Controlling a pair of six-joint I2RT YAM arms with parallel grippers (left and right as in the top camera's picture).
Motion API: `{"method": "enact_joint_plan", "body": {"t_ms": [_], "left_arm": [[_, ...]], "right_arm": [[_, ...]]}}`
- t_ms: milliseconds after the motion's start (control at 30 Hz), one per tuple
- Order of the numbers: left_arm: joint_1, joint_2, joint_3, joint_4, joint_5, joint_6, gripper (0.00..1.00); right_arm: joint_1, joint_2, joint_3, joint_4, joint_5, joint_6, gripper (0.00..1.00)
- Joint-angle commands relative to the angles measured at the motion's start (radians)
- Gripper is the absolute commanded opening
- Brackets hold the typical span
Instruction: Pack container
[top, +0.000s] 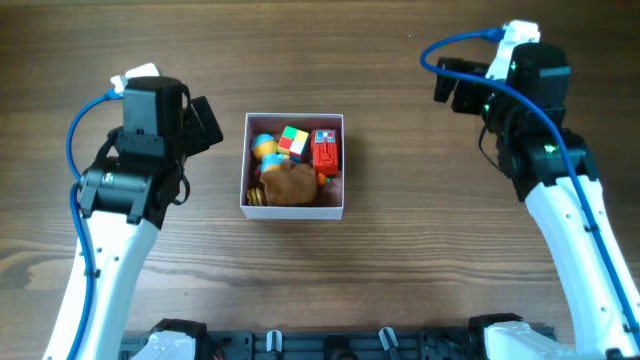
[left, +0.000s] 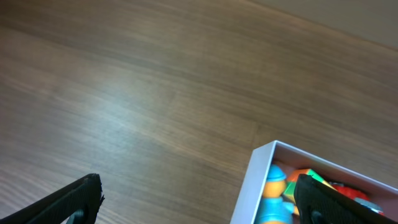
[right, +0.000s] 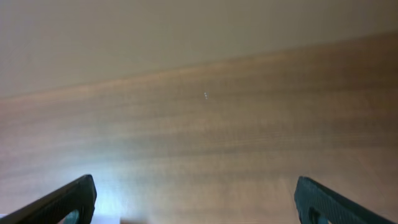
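Sitting near the middle of the brown wooden table (top: 430, 260), a little toward its left edge, the square, shallow, white-walled container (top: 293, 213) lies flat with its open top upward. A patch of its dusty pink floor shows at its near right corner. Small toys crowd it. A multicoloured puzzle cube (top: 293, 141) sits against the far wall, and a red plastic block toy (top: 325, 152) is just beside it in the far right corner. A rounded blue, orange and yellow figure (top: 264, 148) fills the far left corner, and a brown plush toy (top: 288, 185) spreads over the near half, touching the others. A small yellow striped piece (top: 254, 196) peeks out at the near left corner; what it is cannot be told.

The left gripper (top: 207, 122) hangs over bare wood just left of the container, apart from it. Its two black fingers (left: 78, 200) are spread wide with nothing between them. In the left wrist view the container's white corner shows beside the right fingertip.

The right gripper (top: 455, 85) is well apart from the container, toward the table's far right corner. Its jaws are likewise wide and empty, with only wood grain between them in the right wrist view.
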Motion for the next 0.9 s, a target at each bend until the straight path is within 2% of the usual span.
{"method": "enact_joint_plan", "body": {"t_ms": [0, 133, 200, 367, 433, 500, 633, 733, 867], "left_arm": [[0.008, -0.114, -0.002, -0.009, -0.022, 0.005, 1.0], [-0.018, -0.331, -0.089, -0.019, -0.022, 0.005, 1.0], [-0.037, -0.457, -0.169, -0.018, -0.023, 0.005, 1.0], [-0.114, -0.882, -0.414, -0.076, -0.111, 0.019, 1.0], [-0.142, -1.015, -0.466, -0.167, -0.112, 0.152, 1.0], [-0.147, -1.095, -0.478, -0.256, -0.112, 0.19, 1.0], [-0.147, -1.137, -0.483, -0.369, -0.12, 0.196, 1.0], [-0.147, -1.137, -0.536, -0.327, -0.115, 0.203, 1.0], [-0.147, -1.136, -0.625, -0.232, -0.115, 0.222, 1.0]], "right_arm": [[0.003, -0.137, 0.002, -0.066, 0.079, 0.015, 1.0], [0.04, -0.337, -0.003, -0.206, 0.093, 0.014, 1.0], [0.084, -0.456, -0.04, -0.265, 0.159, 0.012, 1.0], [0.176, -0.892, -0.265, -0.48, 0.238, 0.047, 1.0], [0.176, -1.04, -0.327, -0.56, 0.245, 0.036, 1.0], [0.176, -1.154, -0.374, -0.658, 0.245, -0.007, 1.0], [0.176, -1.207, -0.401, -0.648, 0.261, -0.009, 1.0], [0.176, -1.207, -0.441, -0.631, 0.267, -0.011, 1.0], [0.176, -1.207, -0.591, -0.572, 0.267, -0.011, 1.0]]}}
